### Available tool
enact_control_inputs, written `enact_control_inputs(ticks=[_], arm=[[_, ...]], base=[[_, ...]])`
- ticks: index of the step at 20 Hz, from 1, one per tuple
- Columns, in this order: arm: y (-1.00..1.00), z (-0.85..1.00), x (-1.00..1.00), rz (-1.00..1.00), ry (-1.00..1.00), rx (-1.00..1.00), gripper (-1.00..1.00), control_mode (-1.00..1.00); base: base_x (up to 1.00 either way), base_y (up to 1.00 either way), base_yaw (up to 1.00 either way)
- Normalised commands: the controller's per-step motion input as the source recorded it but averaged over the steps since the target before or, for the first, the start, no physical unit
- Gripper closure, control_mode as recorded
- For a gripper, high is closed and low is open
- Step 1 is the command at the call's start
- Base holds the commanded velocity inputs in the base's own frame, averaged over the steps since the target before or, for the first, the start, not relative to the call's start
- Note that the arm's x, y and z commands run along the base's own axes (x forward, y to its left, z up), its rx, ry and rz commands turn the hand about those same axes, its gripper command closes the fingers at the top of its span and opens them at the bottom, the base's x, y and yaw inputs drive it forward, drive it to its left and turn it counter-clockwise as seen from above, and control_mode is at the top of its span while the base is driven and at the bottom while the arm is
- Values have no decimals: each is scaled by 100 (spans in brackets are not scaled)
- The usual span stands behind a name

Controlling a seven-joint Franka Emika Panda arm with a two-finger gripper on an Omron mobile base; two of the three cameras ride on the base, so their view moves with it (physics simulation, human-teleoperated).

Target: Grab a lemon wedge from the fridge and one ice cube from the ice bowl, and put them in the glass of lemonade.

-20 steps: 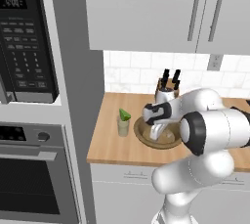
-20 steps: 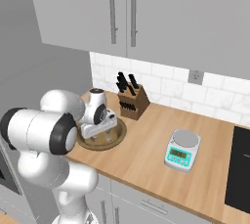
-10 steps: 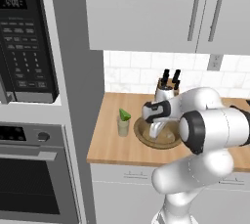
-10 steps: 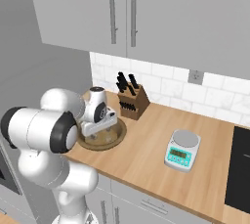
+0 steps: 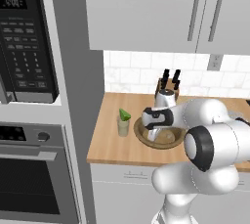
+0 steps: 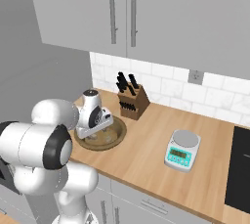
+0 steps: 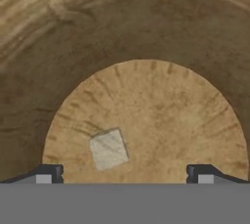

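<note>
On the left of the counter (image 5: pixel 110 142) stands the glass of lemonade (image 5: pixel 123 126), and the green lemon wedge (image 5: pixel 125 115) sits on top of it, so that part looks done. Just beside it, to the right, is the ice bowl (image 5: pixel 146 141). The pincer (image 7: pixel 125 173) hangs low inside the bowl with its jaws wide apart (nothing is in them). One ice cube (image 7: pixel 109 148) lies on the bowl's floor between the tips, nearer the left one, ready to be pinched.

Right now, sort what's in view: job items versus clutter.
Job: ice bowl, ice cube lying in it, glass of lemonade with the lemon wedge on it, open gripper over the bowl.
Clutter: knife block, scale, microwave, oven.
</note>
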Motion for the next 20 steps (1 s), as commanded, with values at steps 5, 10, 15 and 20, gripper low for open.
enact_control_inputs(ticks=[5,10,15,20], arm=[[-1,1,18,-3,0,0,-100,-100],[0,-5,17,-1,0,3,-100,-100],[0,-8,0,0,0,0,-100,-100],[0,-8,0,0,-1,0,-100,-100]], base=[[0,0,0],[0,0,0],[0,0,0],[0,0,0]])
